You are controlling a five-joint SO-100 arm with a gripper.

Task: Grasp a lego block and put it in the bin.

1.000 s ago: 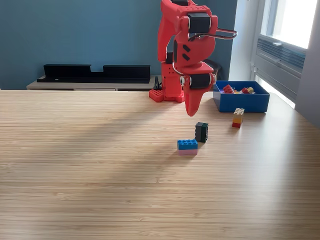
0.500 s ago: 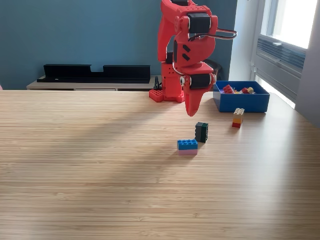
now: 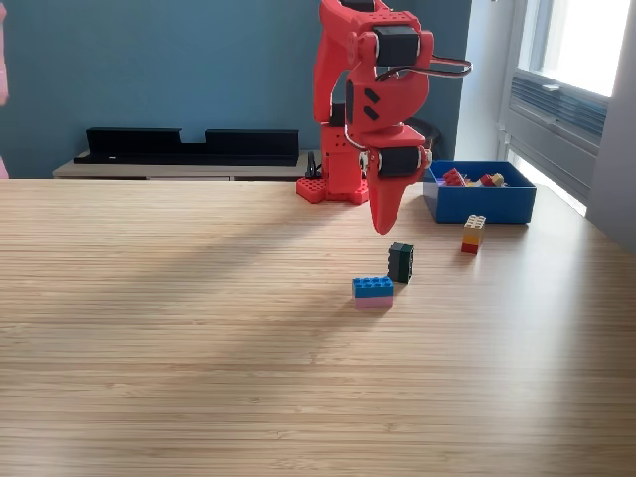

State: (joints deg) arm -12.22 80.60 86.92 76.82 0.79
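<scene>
Red arm, gripper [image 3: 383, 221] pointing down, hanging above the wooden table [image 3: 199, 348], tip above and just to the exterior view's left of the dark green block [image 3: 400, 262]. Fingers look pressed together into one point, nothing between them; read as closed and empty.

Three loose blocks on the table: dark green block standing upright nearest the tip; blue-on-pink block [image 3: 373, 289] just in front of it toward the camera, close but apparently not touching; yellow-on-red block [image 3: 473, 234] off to the exterior view's right, near the bin [image 3: 480, 202]. Bin at the exterior view's right, beside the arm base, already holding some red and yellow pieces.

Step in hand, as judged: approach to grasp, nothing picked yet. Likely target the dark green block, being closest.

To do well: open jaws fully before descending. Shift slightly toward the exterior view's right to centre over the block. Come straight down so fingers straddle the narrow sides. Avoid clipping the blue-on-pink neighbour. Upright block likely tips if nudged on one side, so close evenly, low on the body. Lift clear before swinging to the bin.
</scene>
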